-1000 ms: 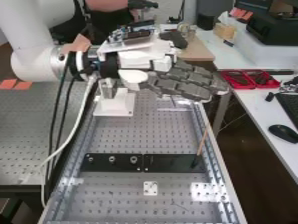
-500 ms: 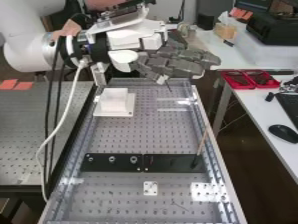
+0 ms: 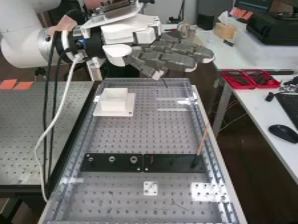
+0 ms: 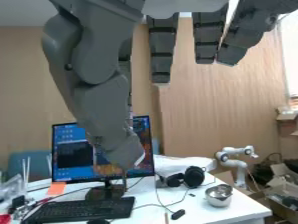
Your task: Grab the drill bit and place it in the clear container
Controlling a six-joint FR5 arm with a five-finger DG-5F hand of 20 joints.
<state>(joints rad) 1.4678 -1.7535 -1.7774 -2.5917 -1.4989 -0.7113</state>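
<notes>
Drill bit [image 3: 165, 84] held aloft, container [image 3: 174, 109] on the worktop [image 3: 126, 135]

The drill bit is a thin, dark, straight shaft, pinched in the hand [image 3: 171, 56]. Its free end points downward, close to upright with a slight tilt; the upper part is hidden by the fingers. In the high view this end appears just inside the worktop's far edge, apart from the container; its height above the surface cannot be told. The container is low and transparent, marked by pale, straight edges and a bright glint. It rests near the worktop's far right corner, beside the right edge.
</notes>
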